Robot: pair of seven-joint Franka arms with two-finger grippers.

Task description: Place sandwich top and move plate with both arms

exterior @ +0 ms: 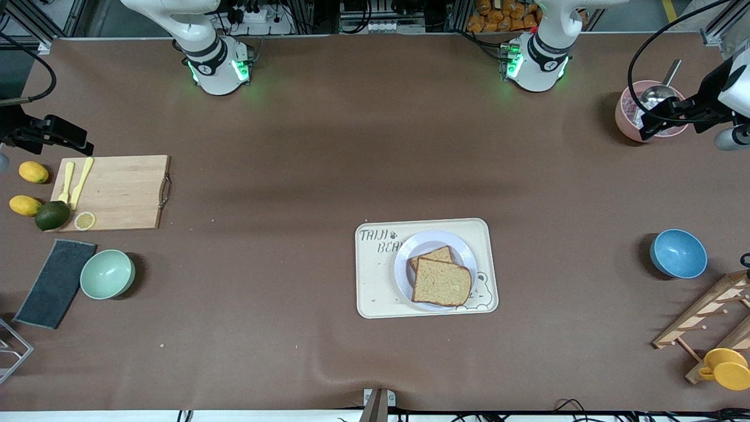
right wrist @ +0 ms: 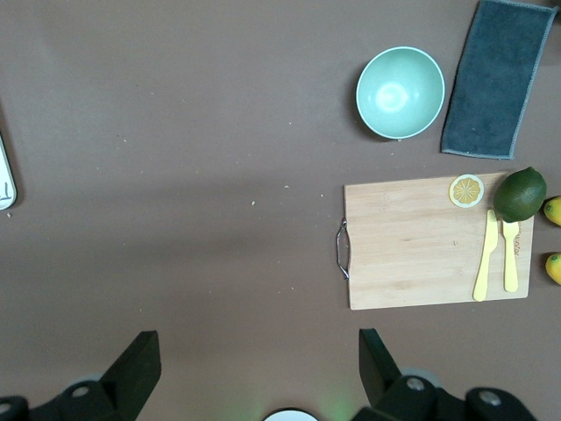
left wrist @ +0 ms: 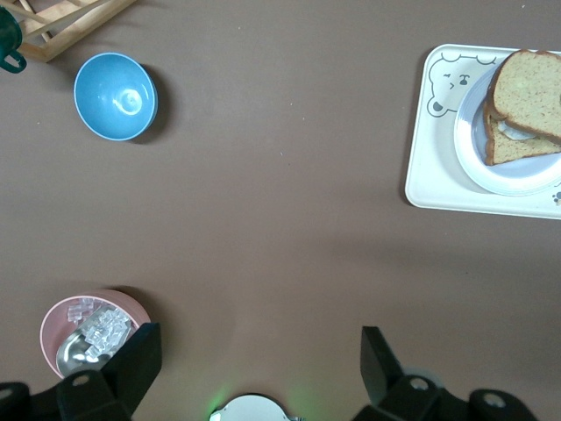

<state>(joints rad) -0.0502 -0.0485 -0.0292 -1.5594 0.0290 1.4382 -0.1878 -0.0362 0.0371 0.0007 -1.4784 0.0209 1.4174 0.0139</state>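
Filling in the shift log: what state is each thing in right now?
sandwich top: askew on the lower slice, on the plate.
plate: on the bear tray.
left tool: open, empty, above the pink bowl.
right tool: open, empty, by the cutting board.
pink bowl: holds ice and a spoon.

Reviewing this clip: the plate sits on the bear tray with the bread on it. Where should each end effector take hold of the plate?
Probably the plate by its bare rim, one end effector from each arm's end of the table. The sandwich top lies close to the rim nearest the front camera, so that edge is poor. The rim is shallow on the tray, so come in low. Both end effectors are parked wide.
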